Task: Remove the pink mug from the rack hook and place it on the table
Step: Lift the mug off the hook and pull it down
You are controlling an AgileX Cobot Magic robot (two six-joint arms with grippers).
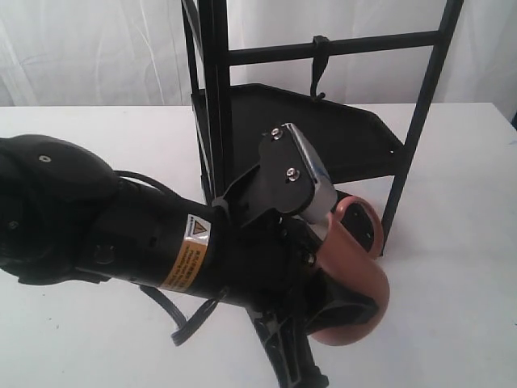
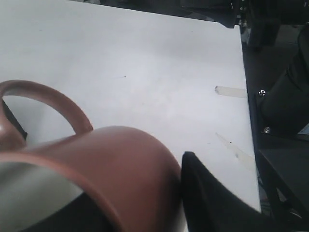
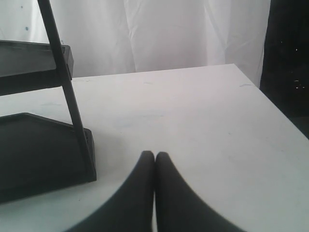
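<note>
Table (image 3: 203, 106), matte white, before pale curtain (image 3: 159, 34)

The salmon-pink mug (image 1: 363, 283), its thin loop handle and pale inside showing, is tilted on its side over the white table (image 1: 468, 283), at five o'clock from the small black rack hook (image 1: 318, 69) on the top crossbar.

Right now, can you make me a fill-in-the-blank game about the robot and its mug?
The left gripper holds a mug coloured ___.
The rack hook has ___ hanging on it.
The right gripper holds nothing, and its fingers are pressed ___.
The table is coloured ___.
Missing words: pink; nothing; together; white.
</note>
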